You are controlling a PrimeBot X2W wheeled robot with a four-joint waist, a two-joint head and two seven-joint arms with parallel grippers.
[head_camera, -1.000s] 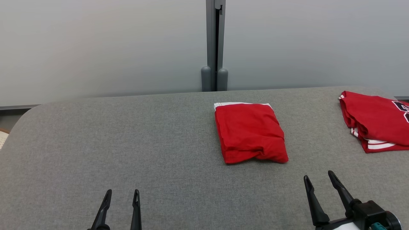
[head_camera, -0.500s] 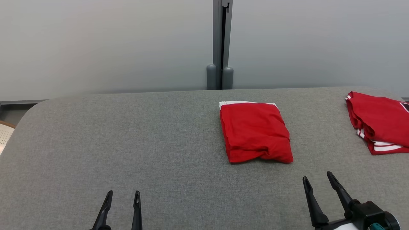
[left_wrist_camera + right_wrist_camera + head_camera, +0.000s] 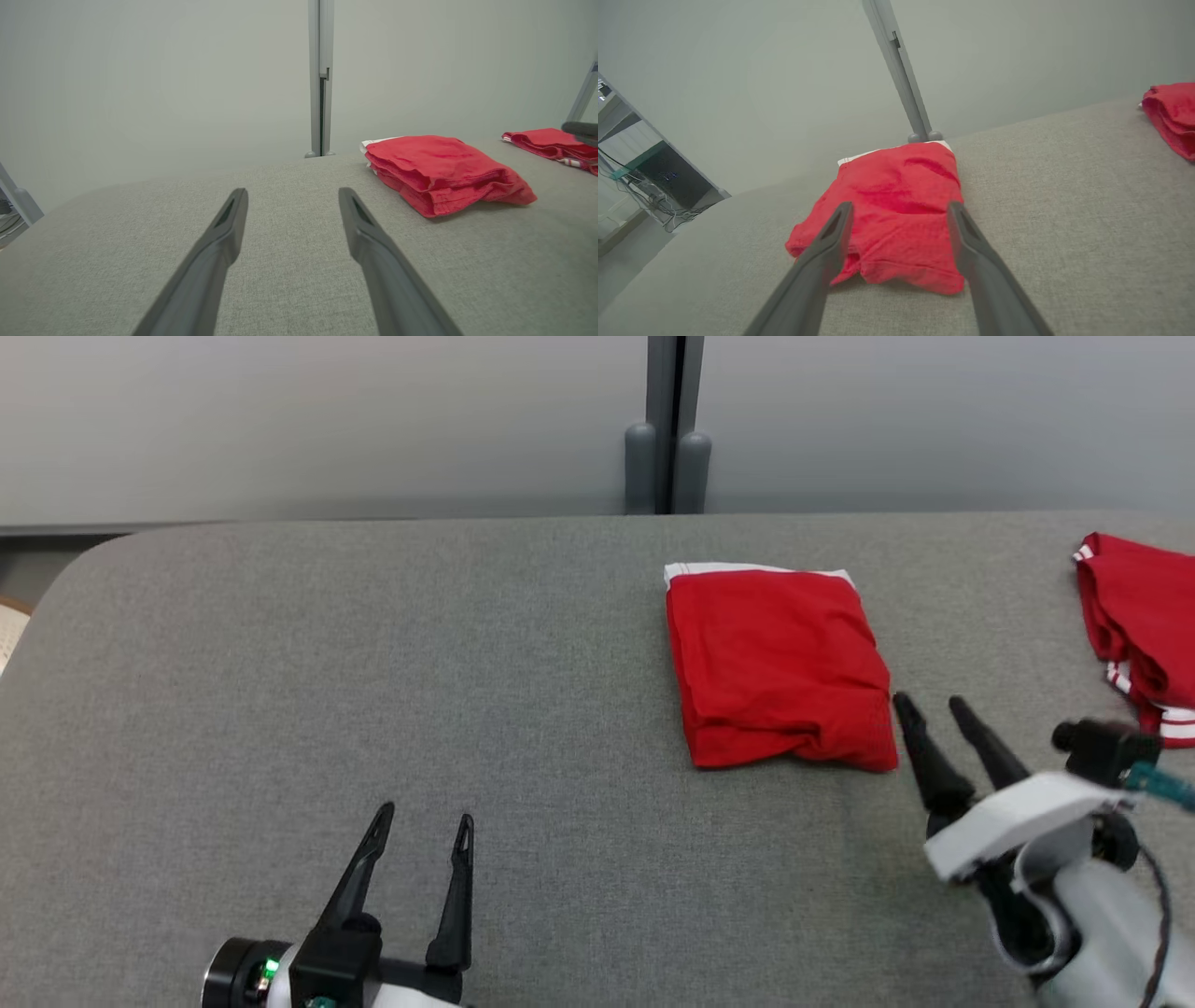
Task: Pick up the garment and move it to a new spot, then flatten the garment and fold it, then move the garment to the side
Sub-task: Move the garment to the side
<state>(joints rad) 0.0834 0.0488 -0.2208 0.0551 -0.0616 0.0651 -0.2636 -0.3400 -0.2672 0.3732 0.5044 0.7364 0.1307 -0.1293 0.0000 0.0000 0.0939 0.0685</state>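
Note:
A folded red garment (image 3: 780,665) with a white trim along its far edge lies on the grey table (image 3: 373,663), right of centre; it also appears as the red garment (image 3: 444,172) and the red garment (image 3: 896,210) in the wrist views. My right gripper (image 3: 929,705) is open, its tips just off the garment's near right corner, not touching it. In the right wrist view the right gripper (image 3: 899,207) frames the cloth's near edge. My left gripper (image 3: 425,817) is open and empty over bare table at the lower left, seen as the left gripper (image 3: 292,192) in its own view.
A second red garment (image 3: 1139,625) with white stripes lies at the table's far right edge. A grey post (image 3: 667,425) stands against the pale wall behind the table. The table's left half is bare fabric with a rounded corner (image 3: 84,560).
The head camera has tilted down and shifted. My right gripper has advanced up to the garment's near right corner. My left gripper has come further into view. The garment lies unchanged.

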